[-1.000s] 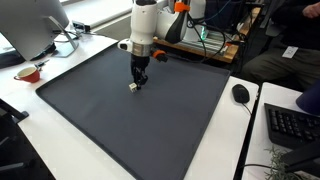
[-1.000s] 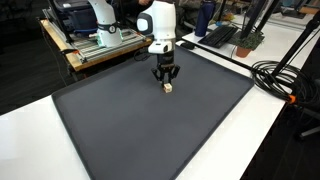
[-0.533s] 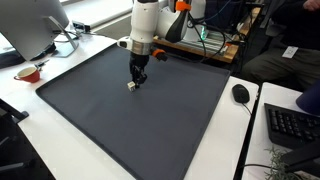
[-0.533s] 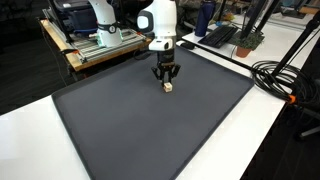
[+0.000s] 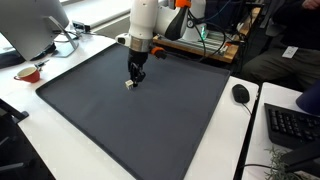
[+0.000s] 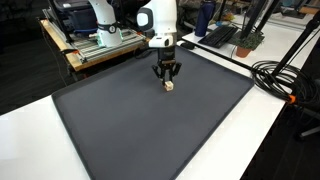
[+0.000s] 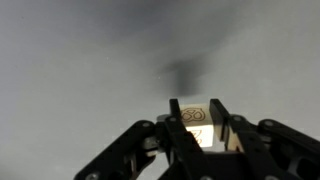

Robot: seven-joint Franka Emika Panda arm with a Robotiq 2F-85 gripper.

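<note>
1. Far left: red cup (image 5: 30,72) on the white bench (image 5: 15,135); position unchanged from a second ago.
2. Centre: dark grey rectangular mat (image 5: 150,130) covering the bench; it carries only entry 3.
3. Far half of the mat: small pale wooden cube with printed marks (image 7: 197,128), clamped between the fingers of the black pincer (image 5: 130,82). Change: pincer and cube now stand almost where they were a second ago, and the grip appears to hold. Clearance above the mat: cannot tell.
4. Right of the mat: black computer mouse (image 5: 240,93); unmoved.
</note>
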